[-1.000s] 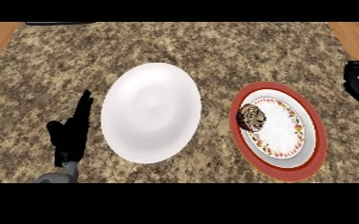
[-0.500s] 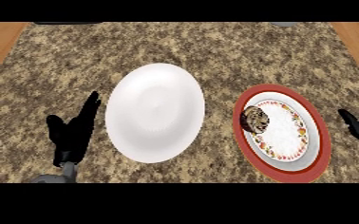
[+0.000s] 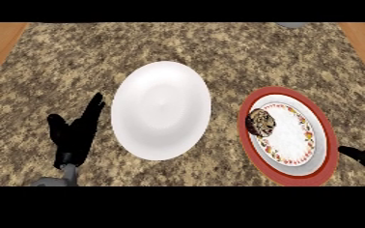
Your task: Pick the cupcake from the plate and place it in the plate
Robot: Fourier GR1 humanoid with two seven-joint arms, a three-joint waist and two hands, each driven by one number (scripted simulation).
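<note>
- Nearest us, our left hand (image 3: 75,134) rests at the lower left of the head view, fingers straight and spread upward, holding nothing, just beside the white plate.
- At the lower right edge only a dark sliver of our right hand (image 3: 352,153) shows; we cannot tell its state.
- The cupcake (image 3: 261,122) sits on the left side of the red-rimmed plate (image 3: 322,166), over the left edge of its patterned inner ring, apart from both hands.
- The white plate (image 3: 161,109) lies near the middle of the counter, close to the red-rimmed plate but not touching it, with nothing on it.
- We judge the step in hand to be the reach for the cupcake. To do it well, we would bring the right hand in from the plate's right side, come down over the cupcake with fingers spread, and close round its sides without nudging the plate.
- The granite counter (image 3: 178,43) is speckled brown; farther off, wooden strips (image 3: 10,34) show at the far corners, and a grey object (image 3: 291,24) peeks in at the far edge.
</note>
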